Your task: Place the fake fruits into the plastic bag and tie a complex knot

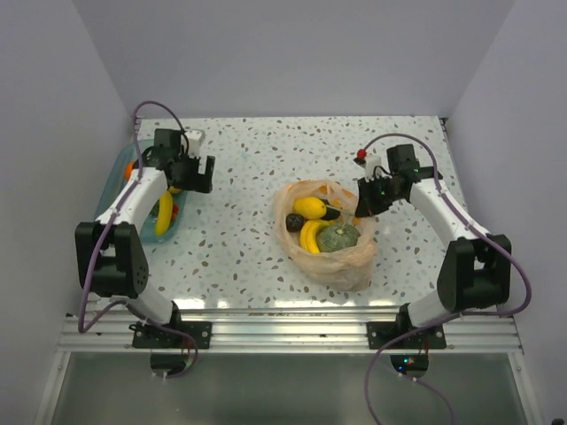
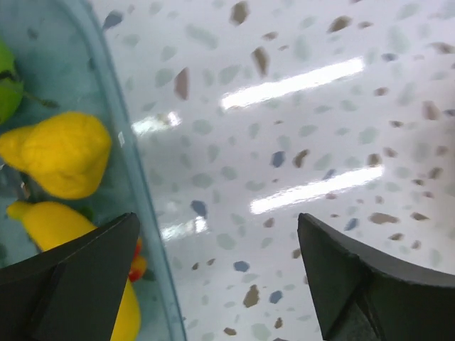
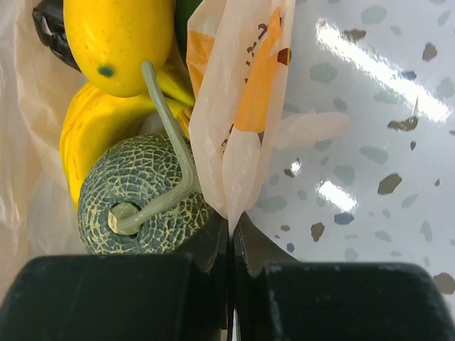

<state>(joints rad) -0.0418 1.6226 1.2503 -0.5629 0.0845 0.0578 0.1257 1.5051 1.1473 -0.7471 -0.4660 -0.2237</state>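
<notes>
Top external view: left claw (image 1: 200, 174) spread wide and empty, poised over the right rim of the blue tray (image 1: 121, 164) at the table's left side. Loose fruit in the tray, lying to the claw's left and a little toward the near edge. Among it one banana (image 1: 165, 212), long axis running near-to-far along the tray. Left wrist view: bare table between the fingers, tray wall under the left one, a pear-shaped yellow piece (image 2: 60, 153) off to that side. Likely need: shift left, set the jaws across the banana's width, then descend.

Right claw (image 1: 365, 202) pinched shut on the right-hand rim of the bag (image 1: 332, 266), mid-table, mouth held open. Right wrist view: thin peach film nipped between the closed fingers. Inside the bag: melon (image 1: 338, 237), bananas (image 1: 310, 237), dark plum (image 1: 293, 221). Handles not yet tied.

Left arm plainly nearer the tray; right arm well apart and occupied with the bag.

Table (image 1: 239, 168) glossy, speckled, throwing hard streaks of light — probably slick under a round fruit. Bare stretch between tray and bag for the carry. Pale walls on three sides.
</notes>
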